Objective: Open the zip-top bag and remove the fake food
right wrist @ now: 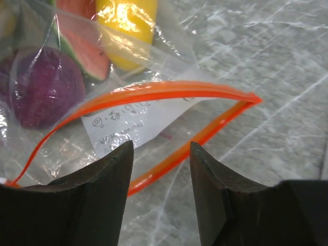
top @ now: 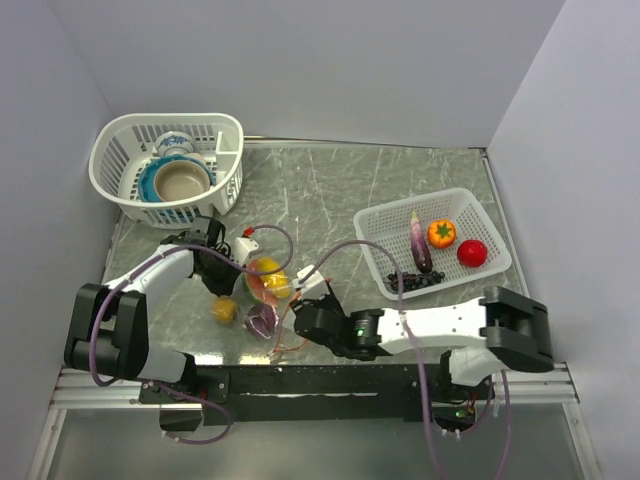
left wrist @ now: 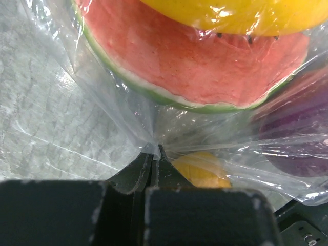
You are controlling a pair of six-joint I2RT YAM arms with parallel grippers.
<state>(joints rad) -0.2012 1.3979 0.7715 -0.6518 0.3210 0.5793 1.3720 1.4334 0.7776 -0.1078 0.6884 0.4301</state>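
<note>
1. Far-left corner of the worktop (top: 330, 190): round white basket (top: 100, 165) holding blue-and-white bowls (top: 180, 178).
2. Left gripper (left wrist: 154, 154), jaws pressed together, pinching a fold of the zip-top bag (top: 268, 298) near the near edge, left of centre.
3. Fake food (top: 265, 268) inside the bag: watermelon slice (left wrist: 189, 56), yellow piece (left wrist: 230, 13), purple piece (right wrist: 46, 87).
4. Right gripper (right wrist: 161, 154), jaws spread above the bag's open orange zip strip (right wrist: 169, 92); contact unclear.
5. Right edge: rectangular white basket (top: 385, 230) with eggplant (top: 417, 243), orange fruit (top: 441, 233), tomato (top: 472, 252), grapes (top: 415, 281).

Left black two-finger gripper (left wrist: 154, 163) is pinched tight on a fold of the clear crinkly zip-top bag (left wrist: 102, 128). Right black gripper (right wrist: 161, 148), its arm stretched leftward along the desk's (top: 330, 190) near edge, has its jaws parted.
</note>
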